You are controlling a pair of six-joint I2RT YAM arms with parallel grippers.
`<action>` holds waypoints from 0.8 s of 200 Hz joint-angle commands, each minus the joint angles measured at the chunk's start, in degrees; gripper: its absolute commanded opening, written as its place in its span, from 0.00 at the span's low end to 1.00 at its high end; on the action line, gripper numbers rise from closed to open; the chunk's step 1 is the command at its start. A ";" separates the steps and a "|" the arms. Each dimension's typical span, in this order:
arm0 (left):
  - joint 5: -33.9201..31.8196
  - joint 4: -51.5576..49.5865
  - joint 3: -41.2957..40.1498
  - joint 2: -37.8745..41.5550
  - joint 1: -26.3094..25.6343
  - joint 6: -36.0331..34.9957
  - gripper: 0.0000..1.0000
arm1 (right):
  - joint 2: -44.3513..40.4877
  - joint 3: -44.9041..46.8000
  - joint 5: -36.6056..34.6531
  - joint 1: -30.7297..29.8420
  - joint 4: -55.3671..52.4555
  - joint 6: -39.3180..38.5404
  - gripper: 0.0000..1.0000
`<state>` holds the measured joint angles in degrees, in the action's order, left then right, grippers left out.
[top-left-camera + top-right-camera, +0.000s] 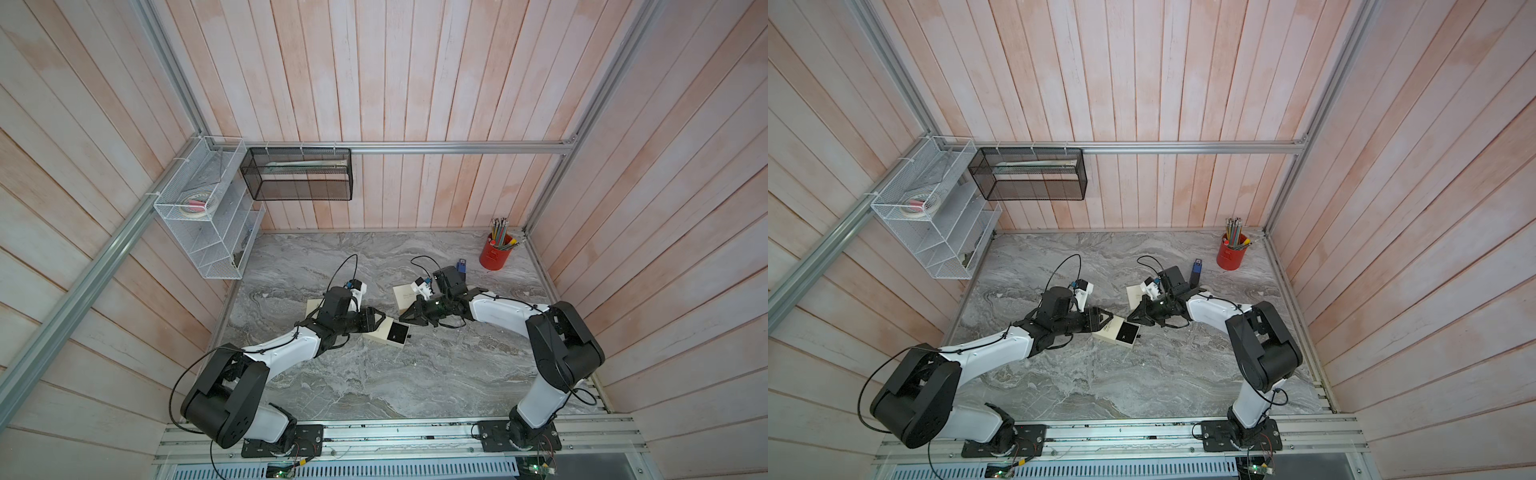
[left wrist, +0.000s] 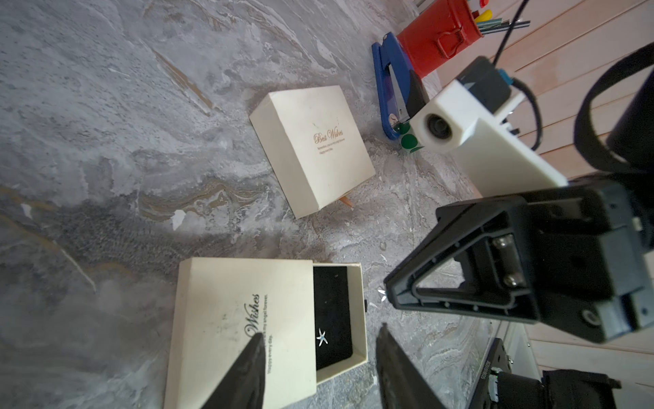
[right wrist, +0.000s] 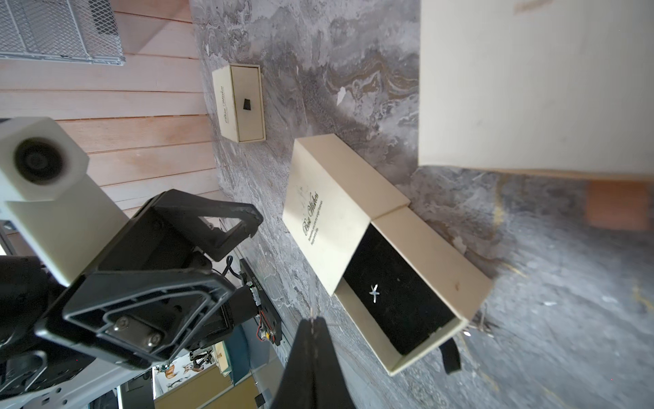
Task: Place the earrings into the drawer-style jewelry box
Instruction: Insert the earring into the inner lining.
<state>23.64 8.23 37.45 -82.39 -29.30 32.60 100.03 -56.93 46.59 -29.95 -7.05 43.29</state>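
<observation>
The cream drawer-style jewelry box (image 1: 380,332) (image 2: 230,318) lies mid-table with its black-lined drawer (image 2: 332,301) (image 3: 396,294) pulled out. One silver star earring (image 2: 321,337) (image 3: 374,293) rests on the lining. My left gripper (image 2: 320,331) (image 1: 380,322) hovers open over the box, one finger above the sleeve and the other past the drawer front. Just beyond the drawer front, my right gripper (image 3: 311,320) (image 1: 402,319) is shut. A second small silver star earring (image 2: 381,293) shows at its tip, seen edge-on as a thin sliver in the right wrist view.
A closed cream box (image 2: 311,148) (image 1: 405,297) lies under the right arm, and another (image 3: 240,102) sits behind the left arm. A blue stapler (image 1: 461,264) and a red pencil cup (image 1: 495,257) stand at the back right. Wire baskets (image 1: 199,216) hang on the left wall.
</observation>
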 commanded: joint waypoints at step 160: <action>1.77 1.88 -1.83 -3.99 -2.34 -2.63 0.48 | 7.37 -5.39 -4.21 -2.55 -6.01 1.26 0.00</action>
<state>25.12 9.04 36.58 -85.41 -31.22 31.29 106.00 -60.84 44.40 -31.79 -10.17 44.82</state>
